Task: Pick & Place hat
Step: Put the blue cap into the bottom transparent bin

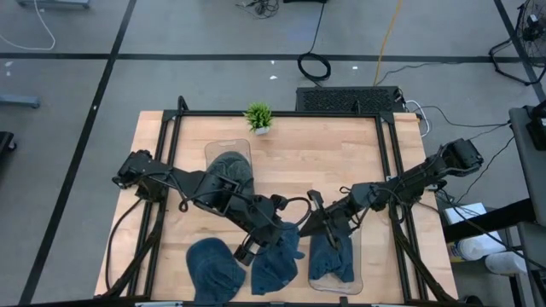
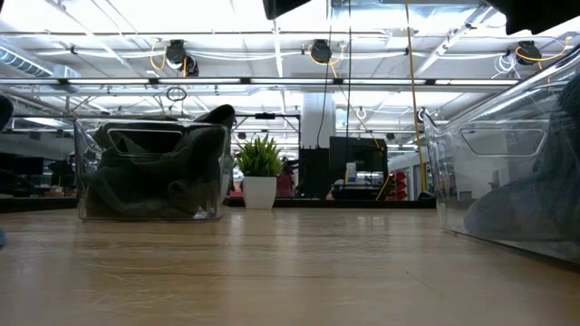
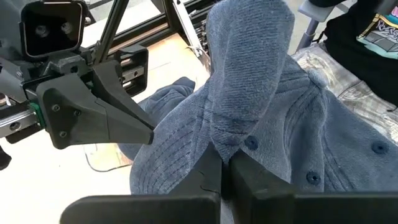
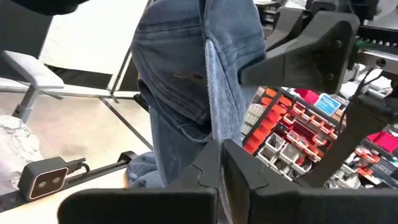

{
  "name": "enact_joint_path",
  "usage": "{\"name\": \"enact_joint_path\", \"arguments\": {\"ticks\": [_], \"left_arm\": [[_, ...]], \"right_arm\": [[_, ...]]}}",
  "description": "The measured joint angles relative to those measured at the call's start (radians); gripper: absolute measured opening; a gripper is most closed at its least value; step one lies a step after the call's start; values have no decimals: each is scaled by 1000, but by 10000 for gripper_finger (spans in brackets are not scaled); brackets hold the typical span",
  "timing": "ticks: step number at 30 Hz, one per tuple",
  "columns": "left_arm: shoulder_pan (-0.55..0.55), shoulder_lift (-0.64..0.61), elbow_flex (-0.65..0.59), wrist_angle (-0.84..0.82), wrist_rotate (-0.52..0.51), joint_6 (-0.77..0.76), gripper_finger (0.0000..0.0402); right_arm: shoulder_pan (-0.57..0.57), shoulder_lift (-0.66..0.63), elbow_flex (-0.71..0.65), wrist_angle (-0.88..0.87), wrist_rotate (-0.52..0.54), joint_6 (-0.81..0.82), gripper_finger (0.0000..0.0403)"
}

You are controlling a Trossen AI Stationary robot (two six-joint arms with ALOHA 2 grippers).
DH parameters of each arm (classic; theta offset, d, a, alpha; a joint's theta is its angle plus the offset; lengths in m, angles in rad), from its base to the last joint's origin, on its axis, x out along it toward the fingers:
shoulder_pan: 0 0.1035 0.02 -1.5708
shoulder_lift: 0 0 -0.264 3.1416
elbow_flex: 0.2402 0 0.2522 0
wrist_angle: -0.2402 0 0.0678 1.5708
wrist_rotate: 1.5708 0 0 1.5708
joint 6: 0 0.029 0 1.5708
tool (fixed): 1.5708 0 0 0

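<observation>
High view: both dark arms reach toward the near middle of the pale wooden table. The left gripper is pinched shut on a blue denim hat that hangs from its fingers above the near edge; the left wrist view shows the fabric clamped between the two closed fingers. Just beside it, the right gripper is closed at the same hat, while a second blue denim hat lies in a clear plastic bin at the near edge; in the right wrist view the cloth rises from the closed fingers. A third blue denim hat lies on the table to the left of the held one. A clear plastic bin holding dark grey-green hats sits nearer the far side, beside a small green potted plant in a white pot. In the low view that filled bin and the plant stand in the background.
</observation>
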Motion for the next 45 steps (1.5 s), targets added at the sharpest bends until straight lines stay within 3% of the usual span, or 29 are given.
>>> {"name": "enact_joint_path", "arguments": {"ticks": [7,16,19,21,24,26,33,36,41,45], "left_arm": [[-3,0,0,-21,-1,-27,4],[3,0,0,-91,-123,-53,4],[18,0,0,-71,-206,-57,4],[23,0,0,-58,-318,-37,3],[24,0,0,-24,-494,35,6],[30,0,0,30,-540,87,4],[55,0,0,183,-577,228,3],[72,0,0,184,-585,244,4],[91,0,0,153,-717,274,3],[101,0,0,159,-730,274,6]], "right_arm": [[21,-10,0,-8,88,43,20],[148,-94,0,-183,368,21,135],[224,-98,-1,-213,540,-74,167],[265,-98,-1,-196,655,-94,179],[289,-99,-1,-152,775,-32,187],[287,-105,-1,-114,832,8,187],[263,-123,-1,-32,855,167,179],[256,-123,-1,-6,854,220,180],[257,-127,-1,-7,861,259,182],[248,-127,-1,-8,857,264,180]]}}
